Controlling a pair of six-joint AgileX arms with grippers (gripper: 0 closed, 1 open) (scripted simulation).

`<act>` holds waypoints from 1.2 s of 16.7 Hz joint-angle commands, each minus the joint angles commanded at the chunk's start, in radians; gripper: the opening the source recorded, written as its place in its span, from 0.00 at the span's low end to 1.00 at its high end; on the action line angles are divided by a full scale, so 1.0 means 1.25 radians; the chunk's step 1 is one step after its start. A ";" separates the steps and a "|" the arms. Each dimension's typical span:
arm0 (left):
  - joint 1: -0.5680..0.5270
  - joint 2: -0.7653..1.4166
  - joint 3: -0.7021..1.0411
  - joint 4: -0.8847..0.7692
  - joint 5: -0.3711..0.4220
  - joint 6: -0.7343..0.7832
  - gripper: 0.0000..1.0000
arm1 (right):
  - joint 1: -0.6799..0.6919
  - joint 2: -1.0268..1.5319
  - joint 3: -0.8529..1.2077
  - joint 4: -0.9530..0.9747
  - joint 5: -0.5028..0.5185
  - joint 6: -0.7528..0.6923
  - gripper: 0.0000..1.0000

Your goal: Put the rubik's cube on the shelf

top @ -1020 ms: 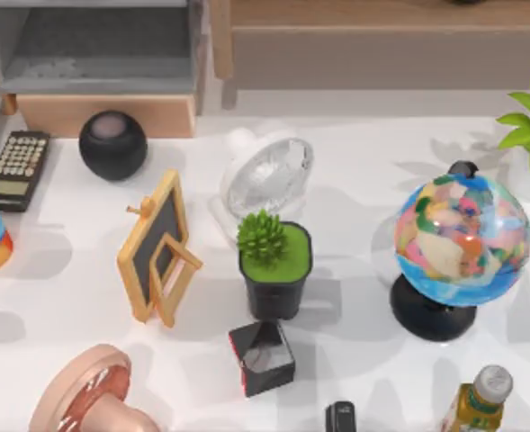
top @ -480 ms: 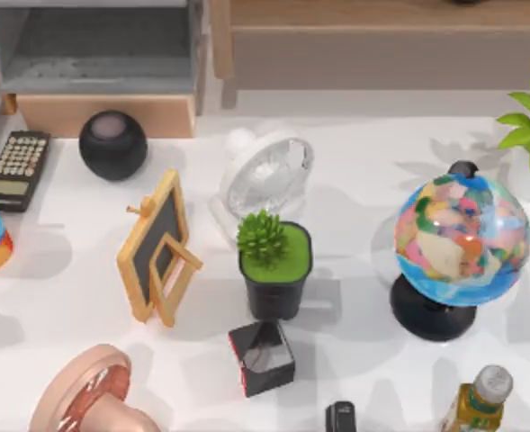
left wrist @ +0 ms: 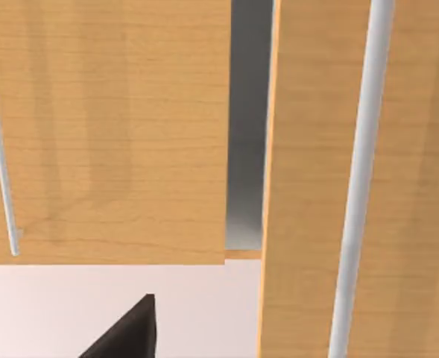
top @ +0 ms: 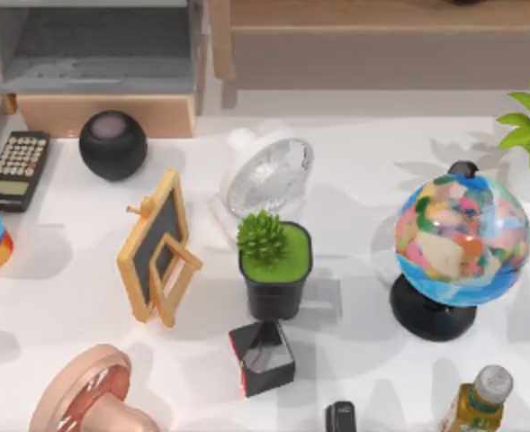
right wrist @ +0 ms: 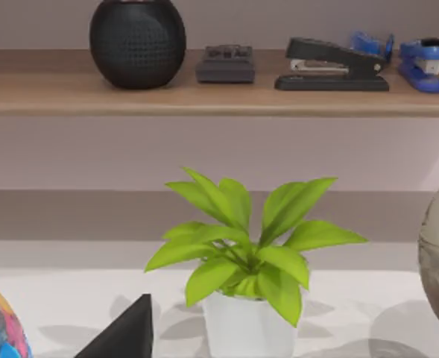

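Light-wood shelf (top: 381, 13) runs along the upper right of the top view, behind the white table (top: 363, 180). In the right wrist view you see it across the upper frame, carrying a black speaker (right wrist: 137, 41) and a black stapler (right wrist: 331, 66). A dark wedge of the left gripper (left wrist: 130, 335) and of the right gripper (right wrist: 126, 335) sits at each wrist view's lower edge. You cannot tell how the jaws stand.

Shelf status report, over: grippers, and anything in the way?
Left gripper facing wooden cabinet doors. Right gripper facing shelf, leafy plant between. Round speaker, black stapler, blue stapler on it; bare board beside the speaker.
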 joint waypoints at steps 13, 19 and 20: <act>0.126 -0.017 0.494 -0.646 -0.214 -0.189 1.00 | 0.000 0.000 0.000 0.000 0.000 0.000 1.00; 0.051 0.034 0.890 -1.193 -0.329 -0.369 1.00 | 0.000 0.000 0.000 0.000 0.000 0.000 1.00; 0.030 0.048 0.956 -1.288 -0.347 -0.400 1.00 | 0.000 0.000 0.000 0.000 0.000 0.000 1.00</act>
